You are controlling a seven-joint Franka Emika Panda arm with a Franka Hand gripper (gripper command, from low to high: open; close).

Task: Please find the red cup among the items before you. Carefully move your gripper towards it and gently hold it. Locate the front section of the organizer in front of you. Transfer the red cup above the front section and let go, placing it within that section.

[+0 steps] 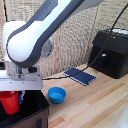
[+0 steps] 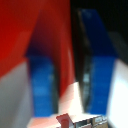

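Exterior view: wooden table (image 1: 95, 102) carries a black organizer (image 1: 37, 116) at the view's near left. A white end effector (image 1: 15, 93) hangs over it, gripping the red cup (image 1: 8, 102) above the bin. A light-blue bowl (image 1: 56, 94) sits just right. Wrist view: blue fingertips (image 2: 42, 82) clamp the cup's red wall (image 2: 25, 35).

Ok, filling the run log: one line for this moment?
phase: carry | end effector: shut on red cup | position: over organizer | release: not yet

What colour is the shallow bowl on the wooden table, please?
Light blue; the bowl shows best in the exterior view.
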